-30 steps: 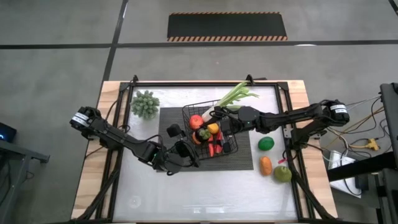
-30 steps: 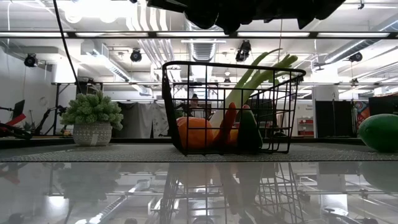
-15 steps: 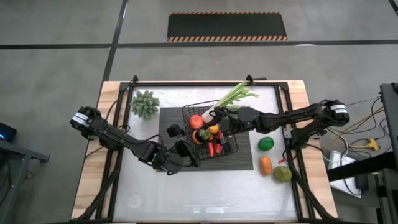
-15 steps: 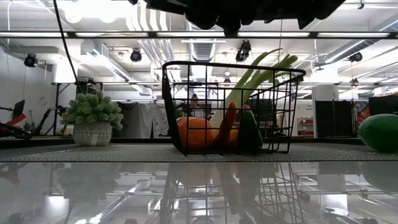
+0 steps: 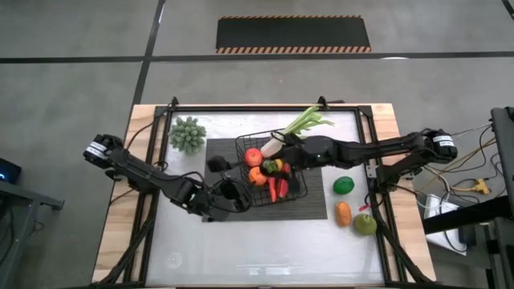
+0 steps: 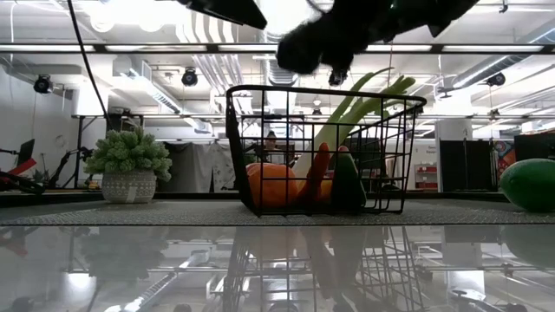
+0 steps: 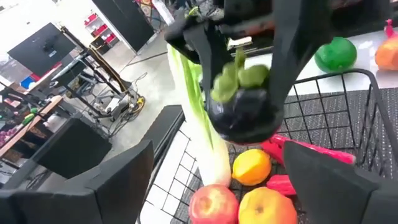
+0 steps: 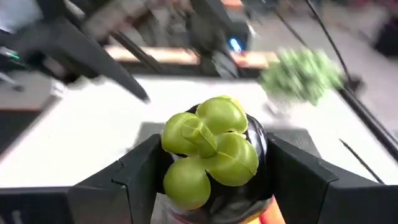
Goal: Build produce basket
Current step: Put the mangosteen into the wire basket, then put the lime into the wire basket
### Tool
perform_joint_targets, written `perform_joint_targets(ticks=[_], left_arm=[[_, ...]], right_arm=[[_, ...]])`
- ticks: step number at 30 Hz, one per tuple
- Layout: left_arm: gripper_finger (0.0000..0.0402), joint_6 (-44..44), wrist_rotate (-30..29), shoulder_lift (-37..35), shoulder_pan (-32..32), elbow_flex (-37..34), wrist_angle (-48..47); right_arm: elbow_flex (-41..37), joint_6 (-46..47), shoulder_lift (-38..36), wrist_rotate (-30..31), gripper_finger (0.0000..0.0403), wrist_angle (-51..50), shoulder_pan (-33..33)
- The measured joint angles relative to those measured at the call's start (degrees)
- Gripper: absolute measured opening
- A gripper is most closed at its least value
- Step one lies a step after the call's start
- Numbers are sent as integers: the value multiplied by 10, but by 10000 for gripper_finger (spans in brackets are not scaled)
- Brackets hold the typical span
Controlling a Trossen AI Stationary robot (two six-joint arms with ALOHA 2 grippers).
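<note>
Right wrist view: the right claw (image 8: 208, 180) is clamped on a dark piece (image 8: 214, 149), probably eggplant, above the basket (image 5: 299, 191); the left claw (image 5: 218, 181) stands apart.

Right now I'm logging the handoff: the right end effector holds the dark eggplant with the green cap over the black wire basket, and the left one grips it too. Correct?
Not quite. The left end effector is open, gripping nothing, as the left wrist view shows. The right end effector alone holds the dark eggplant with the green cap over the black wire basket.
</note>
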Motion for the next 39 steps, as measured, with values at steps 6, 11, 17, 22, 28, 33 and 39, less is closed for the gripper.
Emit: perform_joint_targets(ticks=[6, 11, 17, 22, 28, 33, 39], left_arm=[[336, 0, -5, -41, -2, -41, 15], [336, 16, -28, -59, -1, -81, 80], [336, 20, -38, -64, -1, -87, 84], [336, 19, -38, -65, -1, -94, 84], [336, 16, -40, -69, -2, -105, 86], [336, 15, -41, -70, -2, -107, 88], [336, 15, -23, -70, -2, -112, 87]], right_arm=[[45, 41, 43, 4, 236, -128, -2], [70, 110, 100, -1, 238, -133, -2], [102, 147, 160, -66, 242, -133, 2], [129, 154, 196, -75, 272, -149, 7], [162, 146, 217, -75, 326, -185, 11], [168, 146, 214, -75, 343, -196, 10], [168, 130, 170, -75, 332, -224, 11]])
